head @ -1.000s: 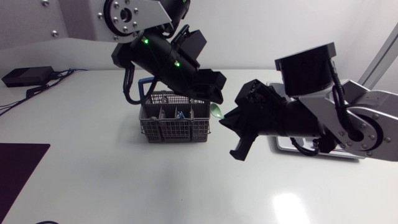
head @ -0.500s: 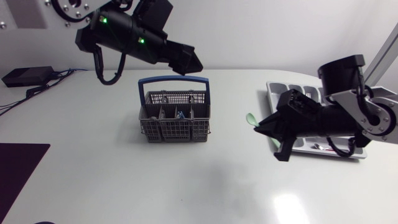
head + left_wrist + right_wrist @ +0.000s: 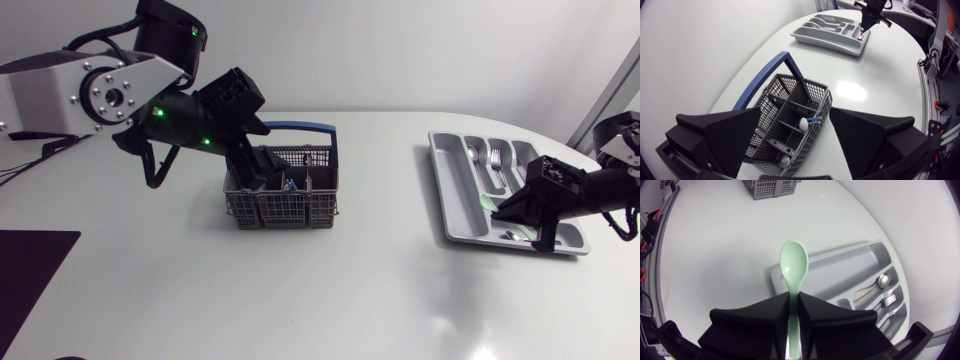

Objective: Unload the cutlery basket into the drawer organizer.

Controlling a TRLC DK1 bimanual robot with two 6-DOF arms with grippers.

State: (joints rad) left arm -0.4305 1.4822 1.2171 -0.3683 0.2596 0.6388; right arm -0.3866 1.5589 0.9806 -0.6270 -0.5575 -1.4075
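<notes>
The grey wire cutlery basket [image 3: 283, 192] with a blue handle stands mid-table. My left gripper [image 3: 260, 166] hangs open just above its left compartments. In the left wrist view the basket [image 3: 790, 115] lies under my left gripper [image 3: 795, 130], with a white-tipped piece [image 3: 803, 123] and a blue piece [image 3: 815, 119] inside. My right gripper [image 3: 508, 210] is shut on a pale green spoon [image 3: 487, 203] over the near side of the grey drawer organizer [image 3: 452, 185]. The right wrist view shows the green spoon [image 3: 792, 267] pinched between the fingers of the right gripper [image 3: 793, 300], bowl pointing ahead over the organizer [image 3: 840, 272].
A metal spoon [image 3: 883, 280] and a fork [image 3: 888, 300] lie in the organizer's far compartments. The basket [image 3: 771, 187] is well to the left of the right gripper. A black mat [image 3: 25, 265] lies at the table's left front edge.
The left gripper opened wider, then swung back over the basket. The right arm carried the spoon to the right, over the organizer.
</notes>
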